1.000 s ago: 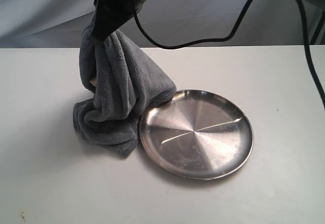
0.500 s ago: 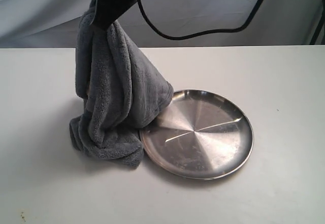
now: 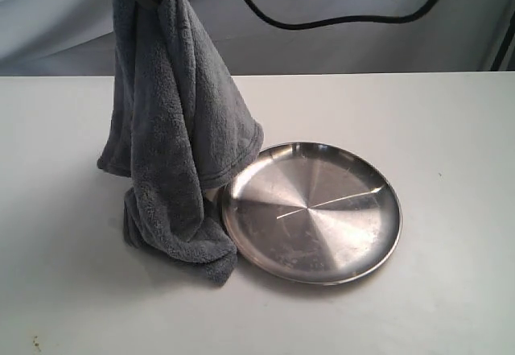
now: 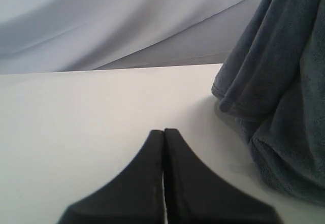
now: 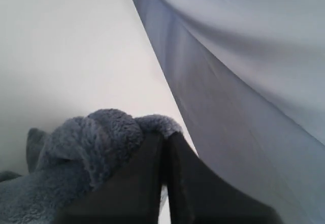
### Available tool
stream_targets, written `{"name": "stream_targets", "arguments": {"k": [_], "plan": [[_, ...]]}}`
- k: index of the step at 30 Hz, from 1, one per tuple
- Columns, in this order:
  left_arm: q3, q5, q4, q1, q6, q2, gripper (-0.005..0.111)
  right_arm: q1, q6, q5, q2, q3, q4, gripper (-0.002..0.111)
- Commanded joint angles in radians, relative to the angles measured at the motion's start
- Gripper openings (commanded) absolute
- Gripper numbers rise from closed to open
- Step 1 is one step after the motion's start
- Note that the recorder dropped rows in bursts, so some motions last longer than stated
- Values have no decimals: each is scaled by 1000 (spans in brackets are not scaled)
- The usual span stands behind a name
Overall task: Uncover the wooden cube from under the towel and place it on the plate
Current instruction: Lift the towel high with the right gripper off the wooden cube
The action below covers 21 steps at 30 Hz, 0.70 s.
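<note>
The towel (image 3: 181,130) hangs as a tall limp drape in the upper left of the exterior view. The right fingers (image 5: 139,186) are pressed together on a bunched fold at its top, while its lower folds lie heaped on the counter (image 3: 434,130). It looks plush and light, with no stiffness of its own, so it should follow wherever the pinch goes and swing as it does. A thick gathered fold like the one now held seems the safest place to grip it. The wooden cube does not show clearly in any view and is probably hidden behind or under the heaped folds at left centre. As solid wood it should be rigid and fairly light, best taken across two flat opposite faces. The plate (image 3: 338,230) sits at the centre right, and its left rim touches the towel's bottom folds. Its polished steel looks slick and its rim is raised, so dragging cloth could nudge it. The left fingers (image 4: 144,178) are shut on nothing, well above the bare counter and away from the hanging cloth. Open counter runs along the right side and the lower part of the frame, giving room to carry the towel clear.
</note>
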Motion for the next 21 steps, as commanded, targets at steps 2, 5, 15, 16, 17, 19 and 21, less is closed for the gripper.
{"name": "stream_targets", "arguments": {"k": [2,5,15,16,17,19,21], "plan": [[5,-7,0,-5,-2,-4,0,-6,-9,-95,-56,-5,0,0],[5,-7,0,-5,-3,-4,0,-6,-9,-108,-88,-5,0,0],[5,-7,0,-5,-3,-4,0,-6,-3,-17,-183,-5,0,0],[5,-7,0,-5,-1,-4,0,-6,-3,6,-193,-5,0,0],[5,-7,0,-5,-1,-4,0,-6,-3,32,-201,-5,-2,0],[5,-7,0,-5,-1,-4,0,-6,-3,82,-215,-5,-5,0],[5,-7,0,-5,-1,-4,0,-6,-13,129,-228,-5,15,0]]}}
